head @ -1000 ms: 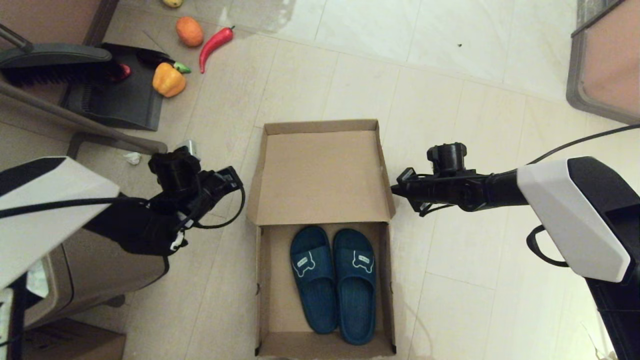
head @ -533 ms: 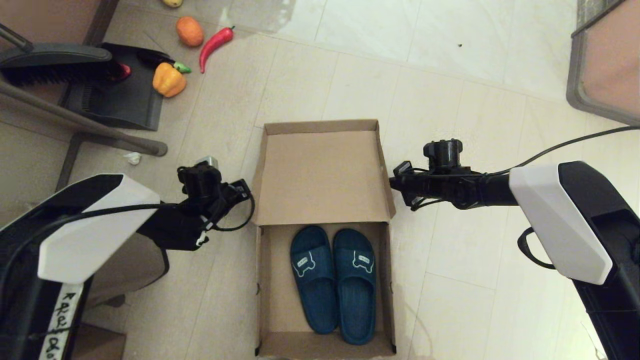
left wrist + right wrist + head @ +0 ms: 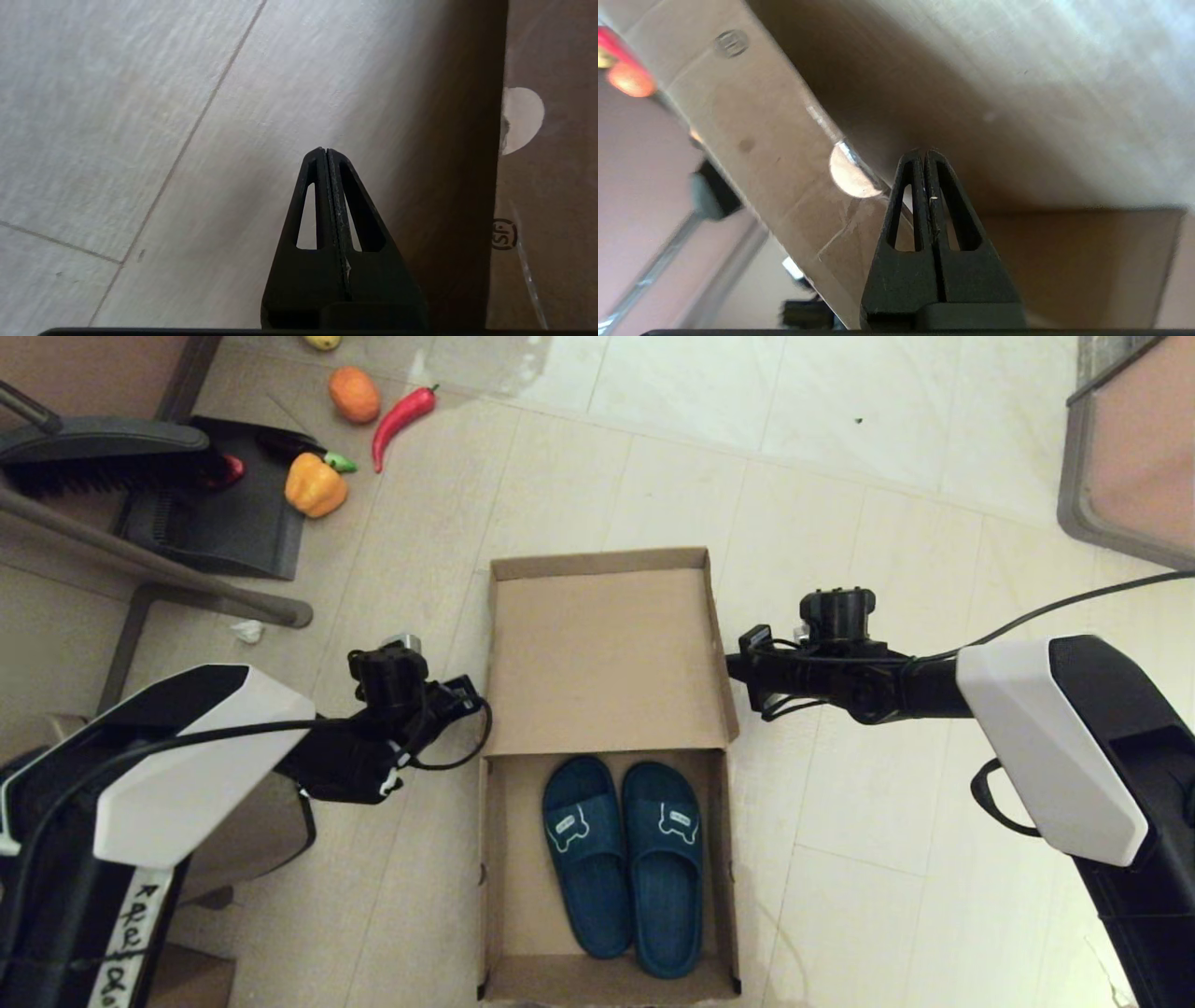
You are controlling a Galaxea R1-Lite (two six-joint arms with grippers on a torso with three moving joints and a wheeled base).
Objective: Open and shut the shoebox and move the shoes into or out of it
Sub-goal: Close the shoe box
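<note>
The brown cardboard shoebox (image 3: 504, 859) stands open on the floor, its hinged lid (image 3: 602, 658) tilted up at the far end. Both dark teal slippers (image 3: 583, 854) (image 3: 665, 863) lie side by side inside, toes away from me. My left gripper (image 3: 473, 693) is shut and empty at the lid's left edge; in its wrist view its tips (image 3: 325, 150) hang over the floor beside the lid (image 3: 546, 186). My right gripper (image 3: 732, 668) is shut and empty at the lid's right edge, with its tips (image 3: 924, 151) close by the lid's outer face (image 3: 761, 140).
A dustpan (image 3: 219, 513) and brush (image 3: 103, 453) lie at the far left with a yellow pepper (image 3: 316, 485), an orange fruit (image 3: 354, 394) and a red chili (image 3: 401, 418). A brown bin (image 3: 233, 831) sits under my left arm. Furniture (image 3: 1125, 457) stands far right.
My left arm has swung right, bringing its gripper up to the lid's left edge. The lid has tipped slightly more upright. The right gripper has stayed at the lid's right edge.
</note>
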